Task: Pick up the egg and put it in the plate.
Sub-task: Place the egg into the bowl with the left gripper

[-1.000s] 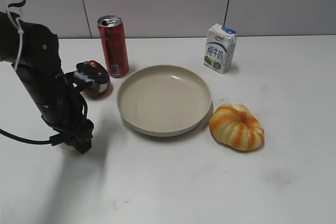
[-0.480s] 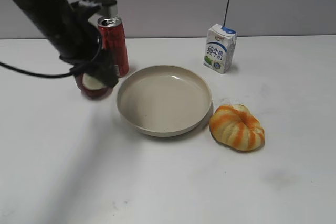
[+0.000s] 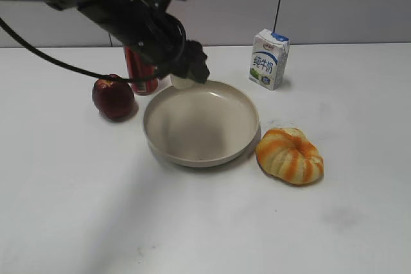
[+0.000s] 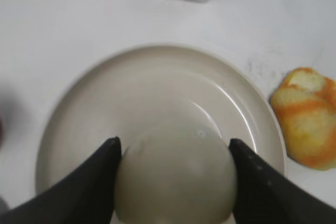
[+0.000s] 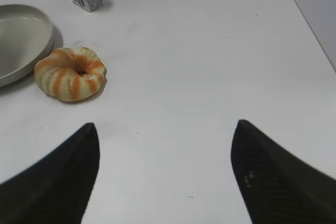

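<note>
Exterior view, my left gripper (image 3: 185, 76): upper centre-left of the frame, reaching in from the upper left, pinching the egg (image 3: 182, 81) just above the far rim of the plate (image 3: 212, 152).
Exterior view, bystanders: apple (image 3: 113, 97) and red can (image 3: 138, 78) left of the plate, milk carton (image 3: 268, 59) upper right, striped bread roll at right, touching or nearly touching the rim.
Left wrist view, grip: both fingers (image 4: 79, 192) pressed against the egg's (image 4: 176, 179) flanks, lower centre; the beige dish (image 4: 68, 114) fills the frame beneath it, so I judge the egg is held above the dish to be let down inside it.
Right wrist view, my right gripper (image 5: 165, 169): jaws spread wide, nothing between them, parked over bare table (image 5: 210, 51); striped bread roll and plate edge (image 5: 31, 51) upper left.
Status: I judge carrying is nearly done; lowering and release are not yet done.
</note>
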